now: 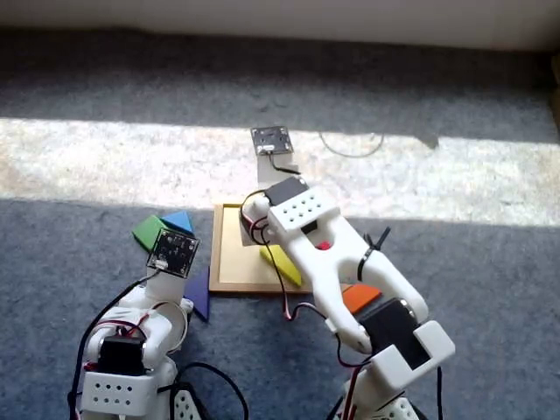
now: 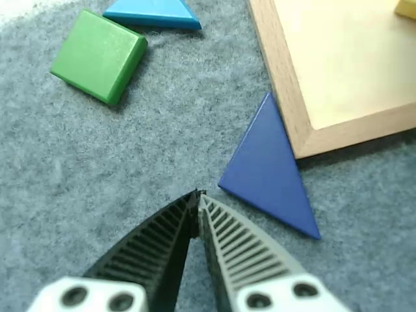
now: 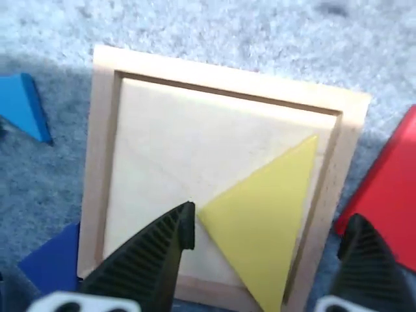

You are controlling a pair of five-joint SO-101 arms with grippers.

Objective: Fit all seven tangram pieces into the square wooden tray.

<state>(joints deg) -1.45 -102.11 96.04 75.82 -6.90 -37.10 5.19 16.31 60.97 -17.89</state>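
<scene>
The square wooden tray (image 3: 227, 75) holds a yellow triangle (image 3: 260, 214), one corner of which reaches over the rim. My right gripper (image 3: 272, 231) hangs open above that triangle, with nothing between its fingers. Outside the tray lie a red piece (image 3: 390, 188), an orange piece (image 1: 360, 296), a green square (image 2: 99, 55), a light blue triangle (image 2: 155, 13) and a dark blue triangle (image 2: 270, 169). The dark blue triangle touches the tray's corner (image 2: 286, 97). My left gripper (image 2: 197, 195) is shut and empty, its tips just beside the dark blue triangle's corner.
Everything rests on grey carpet (image 1: 455, 254). A sunlit band (image 1: 105, 162) crosses the floor beyond the tray. The right arm (image 1: 315, 241) stretches over the tray (image 1: 229, 254) and hides its right half in the high view.
</scene>
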